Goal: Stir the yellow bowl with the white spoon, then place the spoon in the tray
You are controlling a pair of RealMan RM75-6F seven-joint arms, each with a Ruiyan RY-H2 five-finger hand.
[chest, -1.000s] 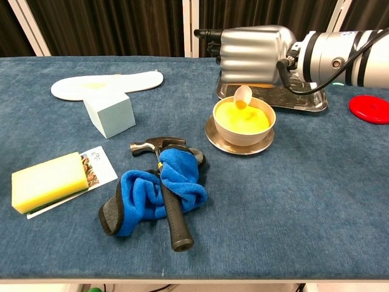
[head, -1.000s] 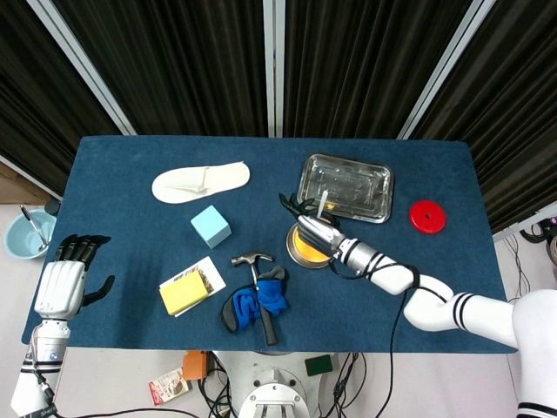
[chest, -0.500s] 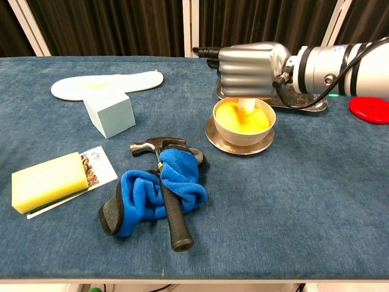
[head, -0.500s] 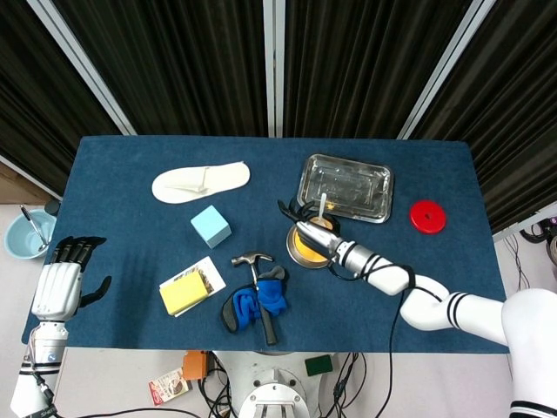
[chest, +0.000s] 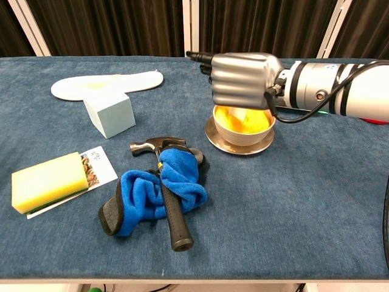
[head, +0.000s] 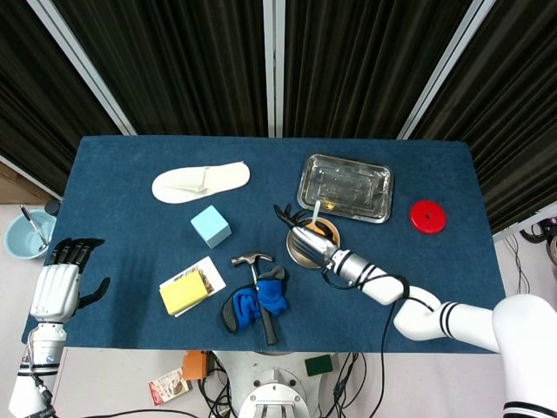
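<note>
Right hand [chest: 240,80], silver-backed with dark fingers, is seen closed on the white spoon [head: 315,212], whose handle sticks up above the knuckles in the head view. Compared with 1 second ago, the hand has been shifted toward the robot's left and lowered, so that it now covers only the far rim of the yellow bowl [chest: 246,121] in the chest view; the spoon's scoop, earlier lifted clear above the rim, is now down inside the bowl, only a pale patch being visible there. The bowl is set on a round metal saucer [chest: 240,146], unmoved, just in front of the rectangular steel tray [head: 345,187].

The left hand [head: 57,287] is held off the left edge of the blue-covered worktop [chest: 292,201], fingers apart and holding nothing, practically where it was before in the head view.

Elsewhere nothing has been moved: a white slipper [head: 200,182], a pale blue cube [head: 211,226], a yellow sponge [chest: 48,180] on a card, a hammer [chest: 167,194] lying across a blue cloth [chest: 155,194], and a red disc [head: 427,216].
</note>
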